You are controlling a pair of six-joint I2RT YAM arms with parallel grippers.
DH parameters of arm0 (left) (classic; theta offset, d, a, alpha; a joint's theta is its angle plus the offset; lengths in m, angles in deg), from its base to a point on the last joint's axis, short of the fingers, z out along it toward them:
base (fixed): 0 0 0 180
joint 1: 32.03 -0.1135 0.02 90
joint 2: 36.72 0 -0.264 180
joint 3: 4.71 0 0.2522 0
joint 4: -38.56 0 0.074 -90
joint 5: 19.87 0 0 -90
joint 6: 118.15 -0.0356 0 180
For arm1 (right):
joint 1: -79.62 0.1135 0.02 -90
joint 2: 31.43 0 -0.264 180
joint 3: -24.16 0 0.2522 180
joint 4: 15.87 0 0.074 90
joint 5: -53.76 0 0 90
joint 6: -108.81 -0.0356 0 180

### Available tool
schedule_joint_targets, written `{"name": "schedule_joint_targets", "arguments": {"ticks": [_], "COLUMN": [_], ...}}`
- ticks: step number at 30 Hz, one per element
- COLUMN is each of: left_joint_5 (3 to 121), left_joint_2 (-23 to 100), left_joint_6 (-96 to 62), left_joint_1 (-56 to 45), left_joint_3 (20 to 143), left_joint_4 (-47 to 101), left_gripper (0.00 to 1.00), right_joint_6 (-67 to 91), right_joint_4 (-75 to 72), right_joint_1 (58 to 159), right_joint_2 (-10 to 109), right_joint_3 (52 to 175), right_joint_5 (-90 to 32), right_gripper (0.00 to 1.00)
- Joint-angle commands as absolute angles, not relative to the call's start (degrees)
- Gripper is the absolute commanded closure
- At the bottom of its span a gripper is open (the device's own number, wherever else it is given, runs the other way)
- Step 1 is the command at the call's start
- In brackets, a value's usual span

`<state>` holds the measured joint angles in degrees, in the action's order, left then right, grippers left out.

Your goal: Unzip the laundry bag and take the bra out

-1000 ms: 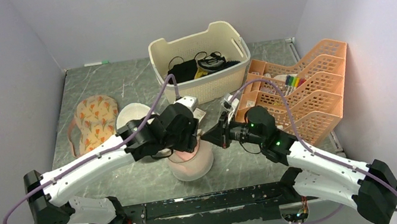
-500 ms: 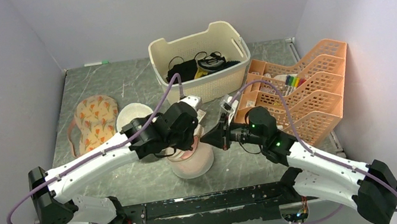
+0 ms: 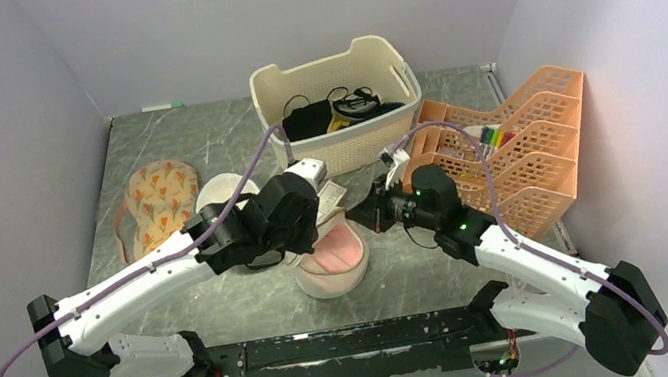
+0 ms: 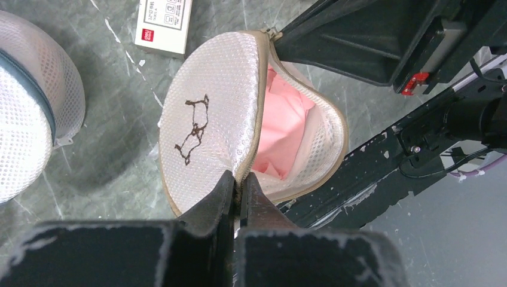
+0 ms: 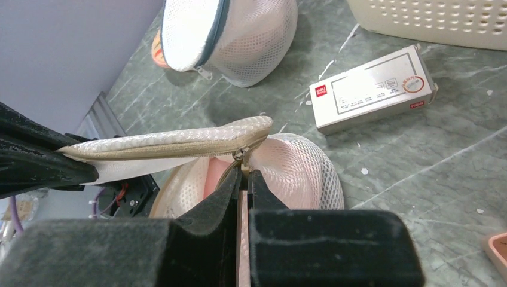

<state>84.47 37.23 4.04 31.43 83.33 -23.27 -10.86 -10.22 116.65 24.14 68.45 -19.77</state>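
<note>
Laundry bag (image 3: 332, 262) sits on the table (image 3: 201, 139) in front of the cream basket (image 3: 354, 150), towards the arm bases. The zip is part open: the beige face with the black mark is lifted like a lid, and the pink bra (image 4: 281, 137) shows in the gap.

Your left gripper (image 4: 239, 179) is pinched tight on the zip edge of that beige face, at the end farthest from the basket.

Your right gripper (image 5: 244, 176) is also clamped narrow, at the zip slider on the basket-side end of the bag. You cannot tell from the wrist view whether it has the pull tab or the tape under it.

Small box (image 5: 373, 86) lies flat between basket and bag, apart from both. Plain white mesh bag (image 5: 233, 36) lies front-left of the basket, zip closed. Orange rack (image 3: 516, 149) stands right of the basket.
</note>
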Motion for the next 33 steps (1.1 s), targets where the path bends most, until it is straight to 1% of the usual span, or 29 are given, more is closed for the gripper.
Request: {"name": "schedule_joint_targets", "arguments": {"ticks": [1, 5, 6, 8, 11, 14, 16, 18, 19, 22, 25, 29, 33], "left_joint_5": [86.34, 85.68, 85.49, 85.05, 84.80, 84.81, 85.08, 85.30, 85.39, 85.68, 85.55, 86.21, 86.99], "left_joint_2": [35.53, 35.60, 35.47, 35.35, 35.72, 37.02, 38.79, 40.25, 40.77, 41.26, 40.69, 40.45, 39.66], "left_joint_6": [5.38, 5.61, 5.45, 5.41, 5.64, 5.47, 5.14, 4.54, 4.47, 4.20, 4.11, 3.99, 4.05], "left_joint_1": [31.28, 31.33, 31.26, 31.30, 31.32, 31.27, 31.25, 31.32, 31.33, 31.33, 31.34, 31.33, 31.33], "left_joint_3": [82.21, 81.91, 81.69, 81.84, 82.40, 83.59, 85.04, 86.70, 87.41, 88.31, 87.93, 88.14, 87.13], "left_joint_4": [-25.22, -25.48, -24.95, -24.52, -24.35, -24.03, -24.42, -25.18, -25.69, -25.79, -24.73, -25.62, -26.34], "left_gripper": [0.93, 0.93, 0.90, 0.81, 0.63, 0.48, 0.39, 0.33, 0.32, 0.33, 0.41, 0.62, 0.84], "right_joint_6": [-12.52, -13.15, -13.25, -13.42, -13.23, -14.49, -15.37, -15.25, -14.90, -14.17, -14.36, -14.13, -13.30], "right_joint_4": [-11.38, -20.42, -21.95, -23.35, -24.41, -28.29, -30.08, -29.42, -28.58, -26.90, -27.33, -26.41, -20.82], "right_joint_1": [113.82, 113.76, 113.72, 113.78, 113.73, 113.81, 113.82, 113.81, 113.93, 113.92, 113.97, 113.91, 113.93], "right_joint_2": [23.91, 21.51, 20.97, 20.74, 21.04, 20.53, 20.25, 20.28, 20.36, 20.01, 19.44, 20.09, 20.16], "right_joint_3": [67.80, 64.52, 63.91, 63.47, 63.82, 62.64, 61.97, 62.32, 62.75, 63.57, 63.22, 63.21, 64.08], "right_joint_5": [-15.48, -7.35, -6.01, -3.63, 0.88, 5.07, 6.44, 6.88, 7.04, 6.96, 6.90, 6.06, -0.72], "right_gripper": [1.00, 1.00, 1.00, 1.00, 1.00, 1.00, 1.00, 1.00, 1.00, 1.00, 1.00, 1.00, 1.00]}}
